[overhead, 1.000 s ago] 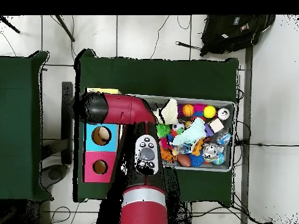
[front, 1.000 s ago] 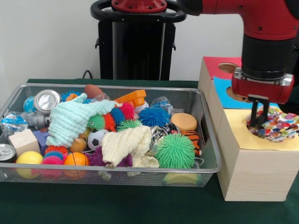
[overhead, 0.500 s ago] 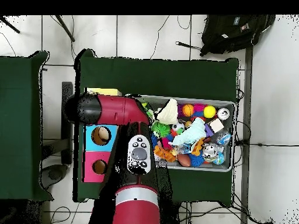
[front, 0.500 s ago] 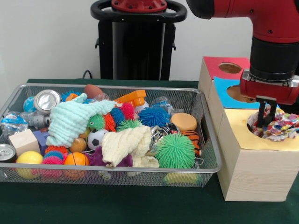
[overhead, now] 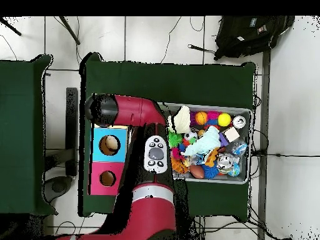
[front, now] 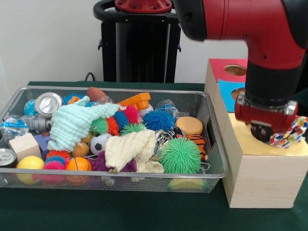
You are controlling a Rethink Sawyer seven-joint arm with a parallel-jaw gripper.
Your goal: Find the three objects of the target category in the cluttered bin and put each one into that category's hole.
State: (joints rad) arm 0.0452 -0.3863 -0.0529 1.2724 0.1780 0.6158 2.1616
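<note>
A multicoloured patterned cloth [front: 289,134] sticks out of the hole in the yellow top [front: 243,139] of the wooden box. My gripper [front: 263,133] is pushed down into that hole beside the cloth, its tip hidden by the red wrist and the hole's rim. In the wire bin [front: 217,159] lie a mint-green cloth [front: 72,122] at the left and a cream cloth [front: 129,149] near the front middle. In the overhead view the arm [overhead: 128,112] covers the yellow section, so the gripper is hidden there.
The bin [overhead: 245,112] also holds spiky balls, sports balls, cans, a wooden block and an orange toy. Behind the yellow section the box has a blue top [front: 227,89] and a red top [front: 222,67], each with a round hole.
The arm has come lower and its wrist now sits just above the yellow hole. The patterned cloth has been pushed down, so less of it shows.
</note>
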